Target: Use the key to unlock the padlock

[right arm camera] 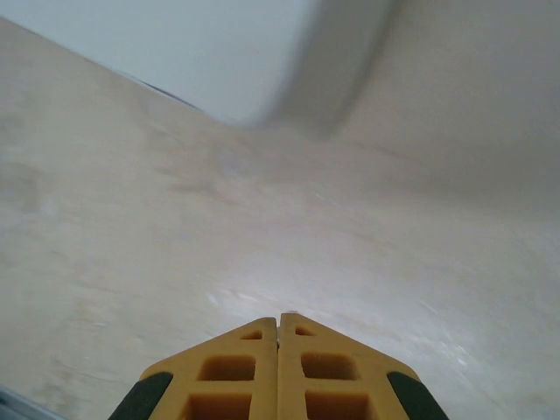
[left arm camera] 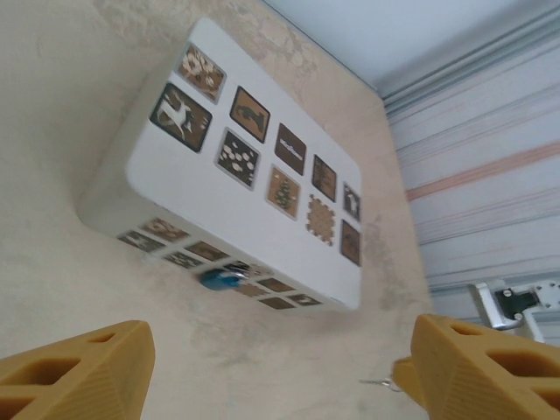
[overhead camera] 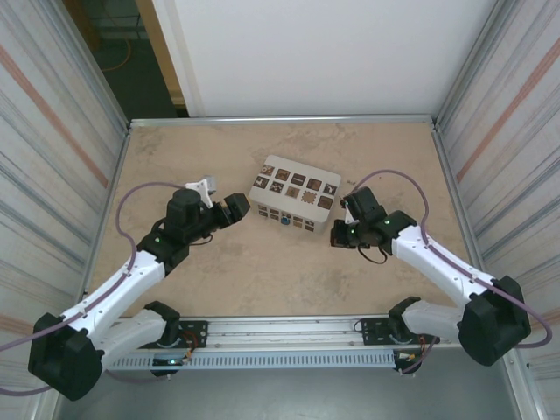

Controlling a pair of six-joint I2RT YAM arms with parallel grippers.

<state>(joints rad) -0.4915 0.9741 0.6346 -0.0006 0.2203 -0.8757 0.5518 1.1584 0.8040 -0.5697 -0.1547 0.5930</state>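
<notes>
Padlock [left arm camera: 221, 279]: tiny, blue-bodied, blurred; shackle too small to make out. Sits against the tiled lower side of the white box [left arm camera: 166, 175], just below centre in the left wrist view. Thin silvery sliver, seemingly the key [left arm camera: 374, 382], lower right there, just beside one finger. Left gripper [overhead camera: 248, 208], left of the box in the top view: spread wide, holding nothing, apart from the padlock. Right gripper [right arm camera: 280, 319], right of the box: pressed fully together, the thin key held between the fingertips.

The left gripper [left arm camera: 280, 372] held its jaws wide apart. The right gripper [right arm camera: 279, 319] was closed, fingers touching.
</notes>
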